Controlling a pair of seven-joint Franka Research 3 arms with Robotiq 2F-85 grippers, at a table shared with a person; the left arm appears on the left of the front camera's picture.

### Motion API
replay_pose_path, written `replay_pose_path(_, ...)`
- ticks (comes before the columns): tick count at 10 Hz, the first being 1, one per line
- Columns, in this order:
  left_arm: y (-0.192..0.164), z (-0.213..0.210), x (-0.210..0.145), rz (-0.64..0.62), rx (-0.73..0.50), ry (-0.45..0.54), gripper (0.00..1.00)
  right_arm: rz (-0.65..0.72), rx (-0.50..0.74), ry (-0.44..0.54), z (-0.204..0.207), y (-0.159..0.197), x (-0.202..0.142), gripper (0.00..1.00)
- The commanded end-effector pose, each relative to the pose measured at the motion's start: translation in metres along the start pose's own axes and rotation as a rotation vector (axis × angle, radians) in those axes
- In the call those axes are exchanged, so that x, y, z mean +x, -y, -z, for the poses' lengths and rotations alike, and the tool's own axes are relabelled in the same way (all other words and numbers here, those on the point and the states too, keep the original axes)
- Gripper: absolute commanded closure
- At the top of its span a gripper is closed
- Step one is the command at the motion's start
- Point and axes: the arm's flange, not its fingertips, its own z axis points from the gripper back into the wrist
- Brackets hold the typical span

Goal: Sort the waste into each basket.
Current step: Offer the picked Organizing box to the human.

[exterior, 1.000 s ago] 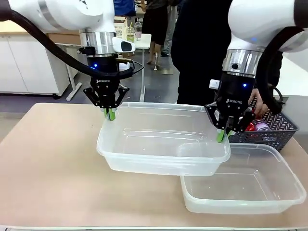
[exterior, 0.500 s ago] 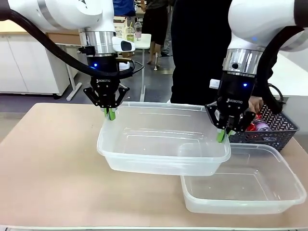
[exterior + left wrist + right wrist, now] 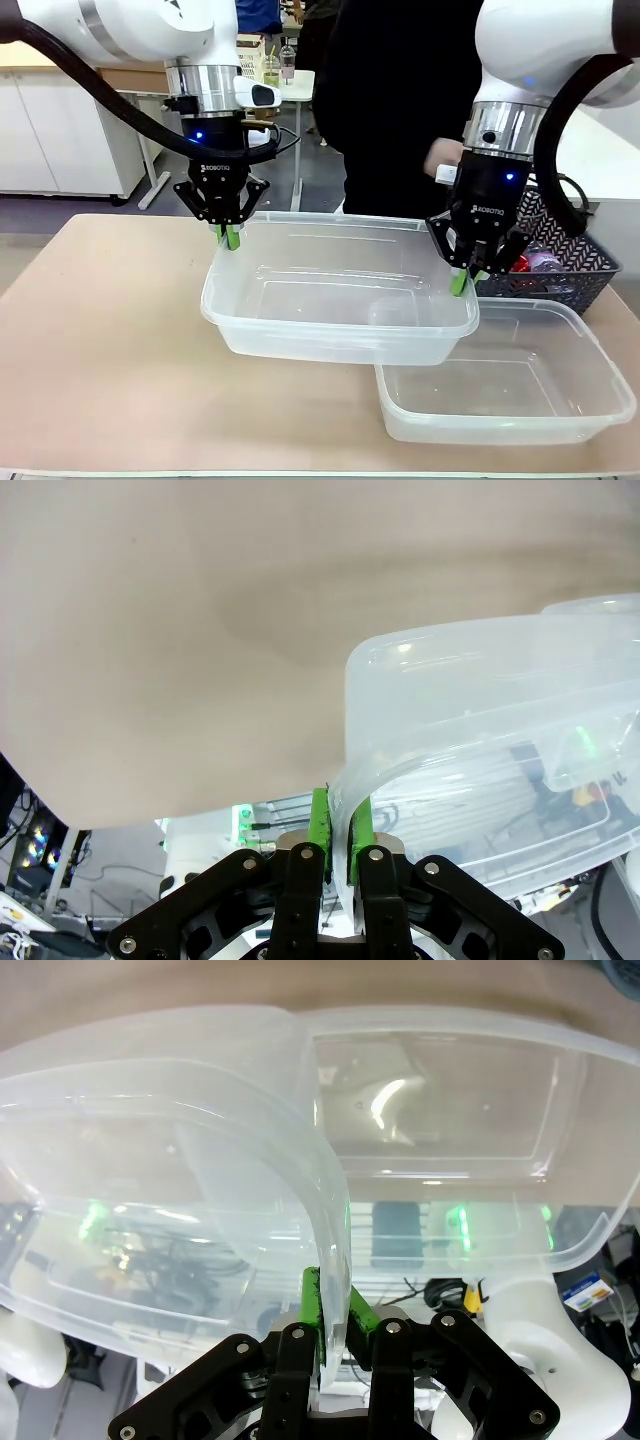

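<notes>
Both arms hold one clear basket just above the table. My left gripper is shut on its far left rim, and the wrist view shows the green pads pinching the rim of that basket. My right gripper is shut on the right rim, seen up close at the pads on the curved edge of the held basket. A second clear basket rests on the table at the front right, partly under the held one. The waste, a red can and a clear plastic bottle, lies in a dark basket.
The dark grey woven basket stands at the table's right edge behind my right gripper. A person in black stands at the far side, one hand raised behind my right arm. Bare tan tabletop lies to the left.
The person's hand has left the dark basket and risen behind my right arm, and their body has shifted left. Both arms and the held basket have stayed put.
</notes>
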Motion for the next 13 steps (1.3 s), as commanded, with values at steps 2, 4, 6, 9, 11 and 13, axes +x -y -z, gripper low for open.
replay_pose_path(2, -0.0015, -0.0005, -0.0047, 0.005, 0.007, 0.006, 0.90, -0.002, 0.004, 0.001, -0.0050, 0.0011, -0.0015, 0.93)
replay_pose_path(4, -0.0015, -0.0005, -0.0047, 0.005, 0.007, 0.006, 0.90, -0.002, 0.004, 0.001, -0.0050, 0.0011, -0.0015, 0.93)
replay_pose_path(6, -0.0015, -0.0005, -0.0047, 0.005, 0.007, 0.006, 0.90, -0.002, 0.004, 0.001, -0.0050, 0.0011, -0.0015, 0.93)
replay_pose_path(9, -0.0015, -0.0005, -0.0047, 0.005, 0.007, 0.006, 0.90, -0.002, 0.004, 0.001, -0.0050, 0.0011, -0.0015, 0.93)
replay_pose_path(11, -0.0015, -0.0005, -0.0047, 0.005, 0.007, 0.006, 0.90, -0.002, 0.004, 0.001, -0.0050, 0.0011, -0.0015, 0.93)
replay_pose_path(13, -0.0015, -0.0005, -0.0047, 0.005, 0.007, 0.006, 0.90, -0.002, 0.004, 0.001, -0.0050, 0.0011, -0.0015, 0.93)
